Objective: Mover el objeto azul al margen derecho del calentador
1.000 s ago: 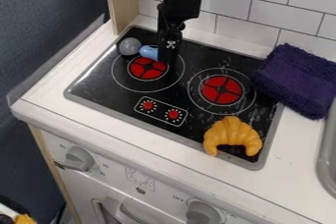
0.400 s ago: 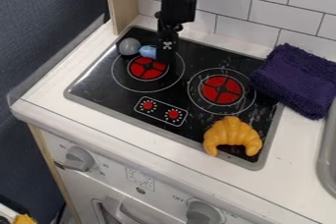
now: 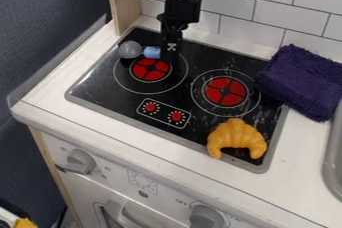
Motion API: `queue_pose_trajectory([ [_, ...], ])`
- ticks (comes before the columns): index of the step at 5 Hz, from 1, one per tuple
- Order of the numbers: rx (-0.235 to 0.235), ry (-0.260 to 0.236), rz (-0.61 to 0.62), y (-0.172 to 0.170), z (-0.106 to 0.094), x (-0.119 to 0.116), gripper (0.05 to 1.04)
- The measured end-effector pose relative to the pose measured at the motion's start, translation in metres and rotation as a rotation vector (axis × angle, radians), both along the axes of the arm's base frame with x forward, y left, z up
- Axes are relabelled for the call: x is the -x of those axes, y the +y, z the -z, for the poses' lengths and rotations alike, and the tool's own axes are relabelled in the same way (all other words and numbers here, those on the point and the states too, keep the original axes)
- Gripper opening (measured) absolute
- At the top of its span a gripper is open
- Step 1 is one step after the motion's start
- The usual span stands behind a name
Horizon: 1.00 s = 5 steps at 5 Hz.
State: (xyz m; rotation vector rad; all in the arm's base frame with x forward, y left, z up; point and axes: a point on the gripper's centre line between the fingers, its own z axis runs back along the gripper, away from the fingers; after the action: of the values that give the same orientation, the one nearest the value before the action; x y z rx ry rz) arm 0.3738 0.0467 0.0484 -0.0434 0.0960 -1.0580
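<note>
My tool [image 3: 172, 55] is right by the blue thing [image 3: 152, 52], back left of the stove [image 3: 100, 89]. Can't tell if it's clamped; whole trip to the right edge to go.

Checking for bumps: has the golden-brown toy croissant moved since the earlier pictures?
No; the croissant sits unmoved relative to the black, grey-rimmed stovetop.

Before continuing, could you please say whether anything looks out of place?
The toy croissant lies directly on the cooktop without a pan, and the purple towel overlaps its right edge, oddly close to a burner.
</note>
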Motion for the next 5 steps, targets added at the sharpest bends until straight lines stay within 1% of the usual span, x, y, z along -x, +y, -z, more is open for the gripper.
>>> queue_pose_trajectory([
  [1, 0.001, -0.008, -0.01, -0.003, -0.001, 0.003, 0.409],
  [2, -0.028, 0.006, -0.024, -0.014, -0.004, 0.012, 0.409],
  [3, -0.07, -0.021, 0.002, -0.033, -0.022, 0.016, 0.409],
  [4, -0.074, -0.087, 0.024, -0.059, -0.052, 0.029, 0.409],
  [5, -0.007, -0.141, 0.109, -0.1, -0.056, 0.037, 0.409],
])
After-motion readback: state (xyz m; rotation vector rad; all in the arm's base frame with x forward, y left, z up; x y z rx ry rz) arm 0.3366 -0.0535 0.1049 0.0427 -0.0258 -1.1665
